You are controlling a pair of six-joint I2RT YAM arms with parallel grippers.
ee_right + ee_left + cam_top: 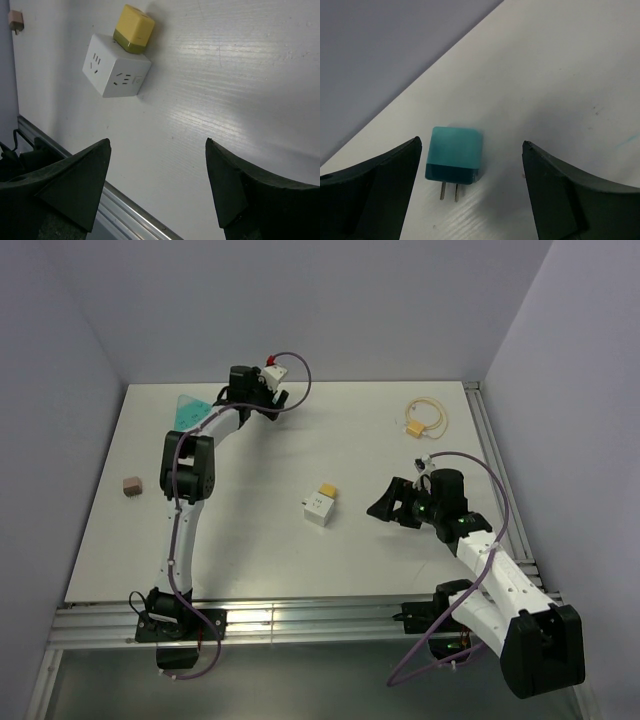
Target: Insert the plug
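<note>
The left jaws stand released, spread wide on either side of the teal plug (454, 159), touching it with neither finger. The plug lies flat on the worktop (560, 75) close to the wall, prongs toward the wrist camera. The right jaws are also released and empty, near the white socket cube (115, 72), which carries a yellow plug (134, 29)

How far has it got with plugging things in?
A yellow plug already looks plugged into the white socket cube. The left gripper is open around a teal plug lying on the table, not yet gripping it. Lifting, carrying and inserting it remain.
</note>
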